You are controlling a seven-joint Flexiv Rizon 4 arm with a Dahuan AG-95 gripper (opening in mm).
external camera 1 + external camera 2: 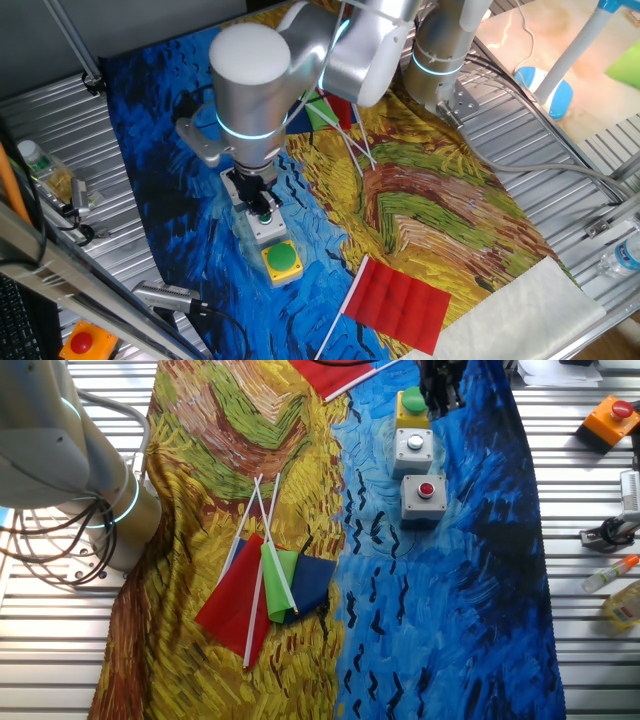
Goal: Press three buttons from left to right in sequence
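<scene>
Gripper (264,207): I am seeing it hovering near grey box (412,449) whose button colour I cannot make out, fingertip gap hidden, cannot tell spread. Grey box with red button (424,497): lying just beside that middle box. Yellow box with green dome (282,260): lying just beside middle box, opposite side. Orange box (610,419): sitting well apart from it, off cloth (450,610).

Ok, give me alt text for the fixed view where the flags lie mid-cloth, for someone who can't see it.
The gripper hangs over the top end of a row of three button boxes on a painted cloth: yellow box with green dome, grey box whose button colour I cannot make out, grey box with red button. Small flags lie mid-cloth; an orange box sits at right.
</scene>
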